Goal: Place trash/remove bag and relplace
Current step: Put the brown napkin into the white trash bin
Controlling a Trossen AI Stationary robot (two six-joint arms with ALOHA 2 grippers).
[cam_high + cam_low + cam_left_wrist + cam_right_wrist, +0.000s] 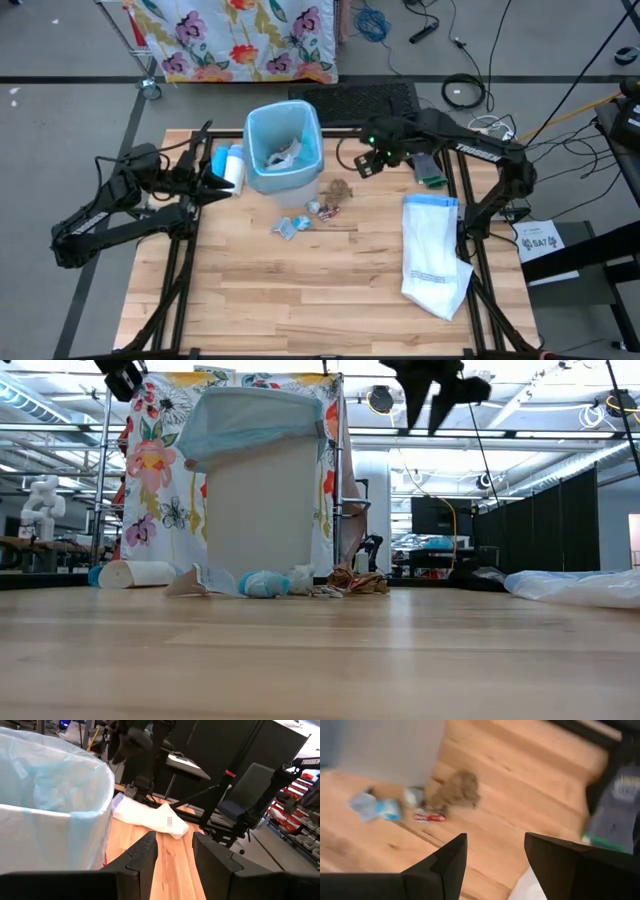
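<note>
1. The bag (262, 124), a thin light-blue liner, sits inside the bin (284, 182) with its hem folded over the rim; the bin stands upright at the far middle of the tabletop (320, 290).
2. Some trash (284, 155) lies crumpled inside the lined bin.
3. More trash lies on the tabletop just near of the bin: a brown scrap (340, 188), a small red-and-white wrapper (327, 211) and a light-blue scrap (291, 226).
4. The white replacement bag (434, 255) lies flat at the right side of the tabletop, well apart from the bin.
5. A blue-and-white cylinder (229, 165) lies just left of the bin.
6. The left gripper (214, 176) hovers beside that cylinder, fingers apart and holding nothing.
7. The right gripper (366, 163) hangs right of the bin, above the tabletop, fingers apart and empty.
</note>
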